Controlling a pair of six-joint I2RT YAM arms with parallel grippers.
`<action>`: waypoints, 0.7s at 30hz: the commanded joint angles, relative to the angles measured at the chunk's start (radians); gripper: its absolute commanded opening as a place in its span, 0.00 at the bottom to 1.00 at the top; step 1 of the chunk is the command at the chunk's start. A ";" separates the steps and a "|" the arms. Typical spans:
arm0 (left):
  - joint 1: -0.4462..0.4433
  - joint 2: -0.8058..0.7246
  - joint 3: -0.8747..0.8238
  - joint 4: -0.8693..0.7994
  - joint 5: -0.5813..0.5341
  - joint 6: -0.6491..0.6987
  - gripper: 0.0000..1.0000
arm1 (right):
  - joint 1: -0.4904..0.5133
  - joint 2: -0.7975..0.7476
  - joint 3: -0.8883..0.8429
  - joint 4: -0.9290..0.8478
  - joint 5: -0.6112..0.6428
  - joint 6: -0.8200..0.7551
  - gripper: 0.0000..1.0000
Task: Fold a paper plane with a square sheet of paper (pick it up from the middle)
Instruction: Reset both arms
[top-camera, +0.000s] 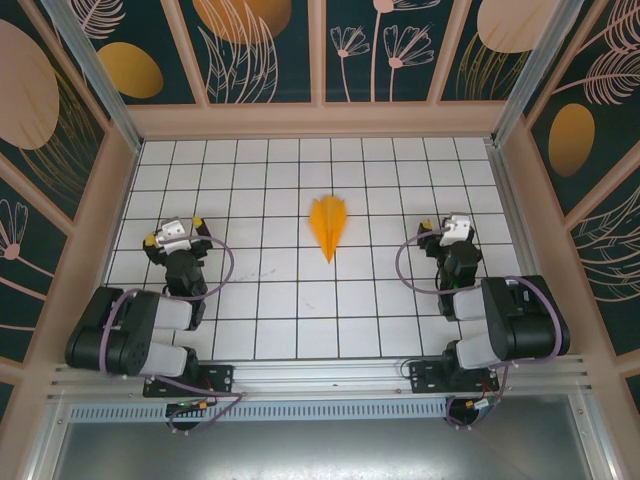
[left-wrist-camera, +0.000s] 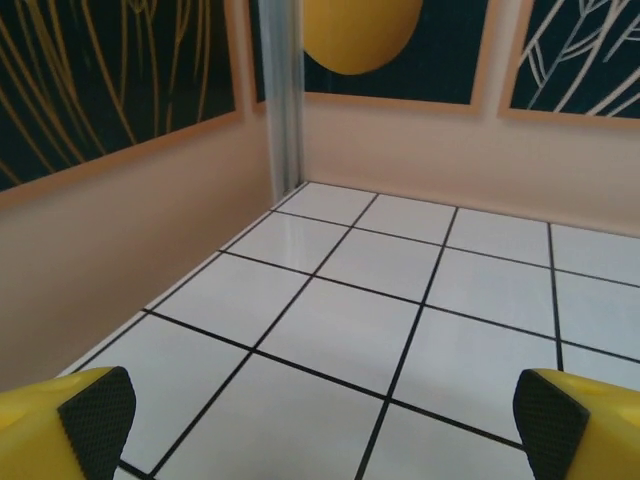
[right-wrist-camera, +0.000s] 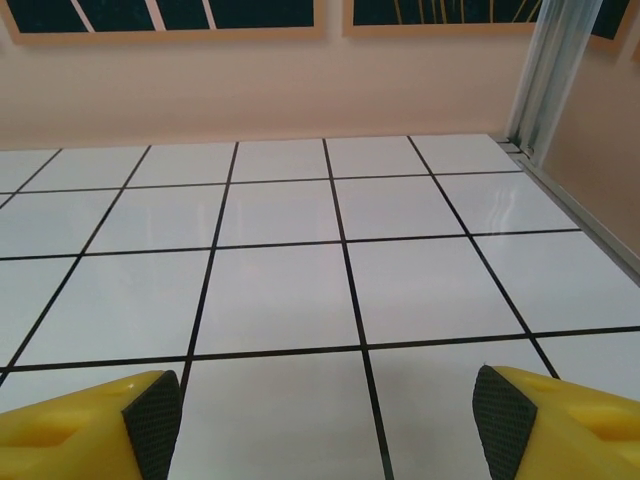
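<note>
High rear camera overlooks the tiled table (top-camera: 290, 300); wrist cameras skim the same tiles, facing forward past left gripper (left-wrist-camera: 322, 418) and right gripper (right-wrist-camera: 330, 418).

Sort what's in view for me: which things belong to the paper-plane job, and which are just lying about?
Job:
- paper plane, folded, lying mid-table
- left gripper, open, holding nothing
- right gripper, open, holding nothing

Not the job:
- tiled table
- wall panels with printed ovals and plants

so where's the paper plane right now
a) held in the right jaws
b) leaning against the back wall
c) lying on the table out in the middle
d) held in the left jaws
c: the paper plane lies flat on the white gridded table, tip toward the near edge, with nothing touching it.
</note>
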 joint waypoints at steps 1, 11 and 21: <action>0.021 0.098 -0.017 0.229 0.186 0.046 0.99 | -0.036 0.016 -0.014 0.132 -0.082 0.015 0.80; 0.116 0.073 0.084 -0.011 0.270 -0.050 0.99 | -0.084 0.106 0.062 0.076 -0.022 0.104 0.99; 0.116 0.073 0.087 -0.017 0.305 -0.038 0.99 | -0.065 0.104 0.050 0.093 0.074 0.118 0.99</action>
